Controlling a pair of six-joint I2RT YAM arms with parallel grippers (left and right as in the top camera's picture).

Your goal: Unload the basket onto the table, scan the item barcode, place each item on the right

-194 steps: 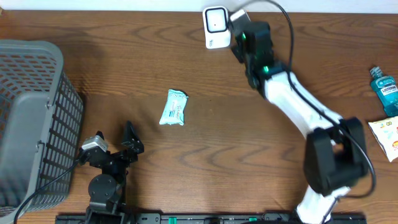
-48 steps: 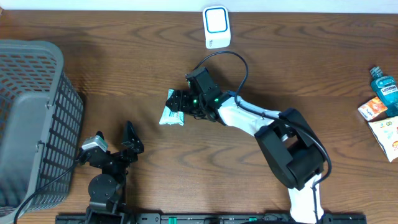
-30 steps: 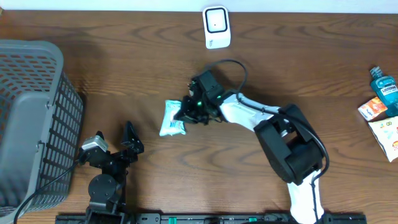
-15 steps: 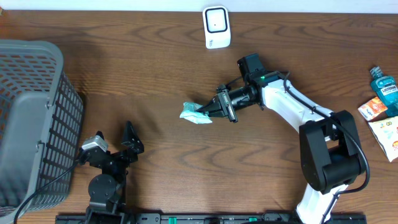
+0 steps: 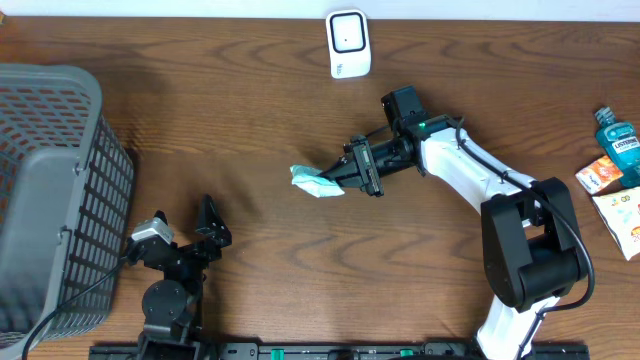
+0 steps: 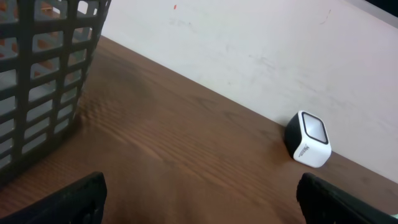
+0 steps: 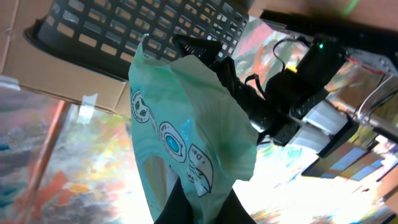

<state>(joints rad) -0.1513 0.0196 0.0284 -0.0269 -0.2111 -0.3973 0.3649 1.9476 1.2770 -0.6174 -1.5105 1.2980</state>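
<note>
The item is a mint-green packet [image 5: 314, 183], held above the middle of the table by my right gripper [image 5: 340, 179], which is shut on one end of it. The right wrist view shows the packet [image 7: 186, 124] standing up from the dark fingers [image 7: 221, 210], its printed face toward the camera; no barcode shows. The white scanner [image 5: 348, 43] stands at the table's far edge, apart from the packet, and it appears again in the left wrist view [image 6: 309, 147]. My left gripper [image 5: 203, 238] rests open near the front left, nothing between its fingers [image 6: 84, 198].
A grey mesh basket [image 5: 50, 190] fills the left side, and its wall is close in the left wrist view [image 6: 43, 74]. At the right edge lie a blue bottle [image 5: 618, 143], an orange packet [image 5: 599, 173] and a white snack bag [image 5: 624, 216].
My right gripper has lifted the packet off the table and swung it to the right, turning the wrist sideways. In the last half second it barely moved. The left arm is still.
</note>
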